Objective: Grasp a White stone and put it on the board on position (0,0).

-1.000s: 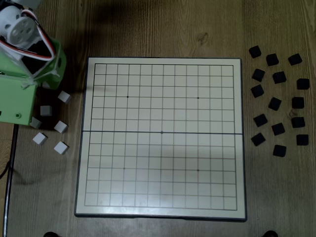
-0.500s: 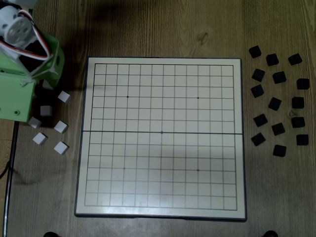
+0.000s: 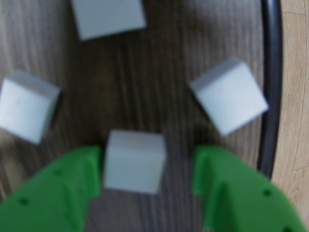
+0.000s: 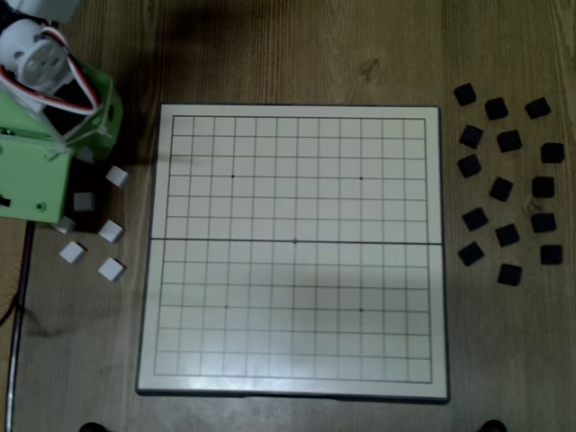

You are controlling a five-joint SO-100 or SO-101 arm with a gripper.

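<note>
One white stone [image 3: 133,162] between the open green fingers [image 3: 72,186]

Green gripper [image 3: 147,181] open, jaws straddling white cube [image 3: 134,161]; cube touching left jaw, gap to right jaw. Three more white cubes on dark wood surface [image 3: 140,82]: top [image 3: 107,17], left [image 3: 26,106], right [image 3: 229,95]. Black table edge along right side. View blurred.
</note>
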